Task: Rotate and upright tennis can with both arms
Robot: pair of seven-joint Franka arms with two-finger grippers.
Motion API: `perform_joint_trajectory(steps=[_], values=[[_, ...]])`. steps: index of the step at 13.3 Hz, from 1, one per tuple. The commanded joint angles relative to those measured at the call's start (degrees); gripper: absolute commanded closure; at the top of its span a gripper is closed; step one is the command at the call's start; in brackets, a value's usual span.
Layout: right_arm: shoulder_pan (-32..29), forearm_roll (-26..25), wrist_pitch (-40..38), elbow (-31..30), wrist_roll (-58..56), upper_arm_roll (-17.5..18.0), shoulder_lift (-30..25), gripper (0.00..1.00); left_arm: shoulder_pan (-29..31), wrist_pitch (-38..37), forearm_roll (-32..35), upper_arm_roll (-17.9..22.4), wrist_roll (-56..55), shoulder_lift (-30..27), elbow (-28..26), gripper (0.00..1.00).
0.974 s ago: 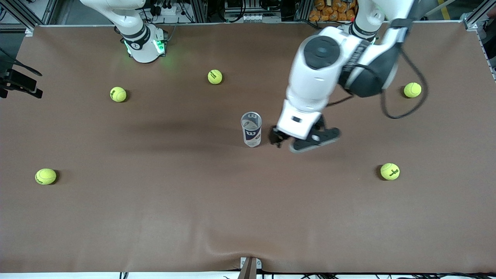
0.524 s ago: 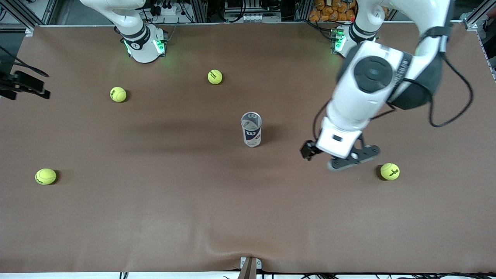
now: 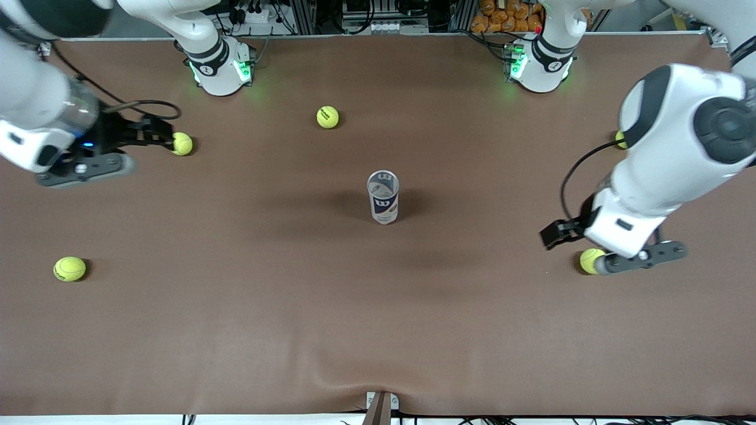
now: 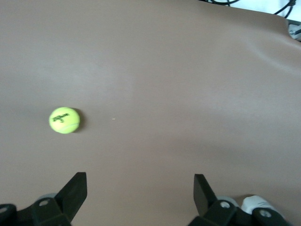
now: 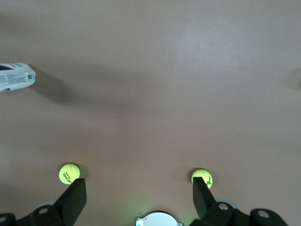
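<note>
The tennis can (image 3: 383, 198) stands upright at the middle of the brown table, silver rim up, white and navy label facing the front camera. It also shows at the edge of the right wrist view (image 5: 16, 76). My left gripper (image 3: 555, 233) is open and empty, over the table by a tennis ball (image 3: 590, 260) toward the left arm's end, well apart from the can. The left wrist view shows its jaws (image 4: 140, 188) wide apart over bare table. My right gripper (image 3: 158, 134) is open and empty over the table toward the right arm's end, and its jaws (image 5: 139, 190) are wide apart in the right wrist view.
Tennis balls lie scattered: one (image 3: 328, 117) near the bases, one (image 3: 182, 143) at the right gripper's fingertips, one (image 3: 69, 268) nearer the front camera, and one (image 3: 619, 139) partly hidden by the left arm. One ball (image 4: 64, 120) shows in the left wrist view. The table's front edge is rumpled.
The left gripper has moved away from the can toward the left arm's end of the table. The right arm's hand has swung into view. The can has not moved.
</note>
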Motion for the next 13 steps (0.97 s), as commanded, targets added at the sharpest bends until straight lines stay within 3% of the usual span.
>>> perform_joint_trajectory(steps=[1,4,6,9,11,13], values=[[-0.6,1.2,0.4,0.4,1.0,-0.9,0.5,0.00,-0.6,-3.5,-0.6,2.6,2.0,-4.0,-1.1,0.00],[-8.2,1.1,0.3,0.3,0.9,-1.3,-0.1,0.00,-0.6,-9.5,-0.9,7.7,10.7,-8.7,-1.4,0.00],[-12.2,0.8,-0.1,0.1,0.7,-1.4,-2.1,0.00,-0.7,-15.2,-1.3,8.4,11.3,-13.3,-1.4,0.00],[-13.2,-0.9,-0.1,-1.9,0.3,-1.5,-5.9,0.00,-0.5,-21.1,-3.7,8.9,13.0,-19.5,-3.6,0.00],[-13.1,-2.6,0.2,-3.5,-0.1,-1.4,-8.5,0.00,-0.3,-21.2,-4.5,8.9,13.0,-23.6,-7.8,0.00],[-13.1,-3.4,0.2,-3.5,-2.2,-1.4,-9.6,0.00,-0.2,-19.9,-4.6,10.6,13.9,-24.2,-9.0,0.00]])
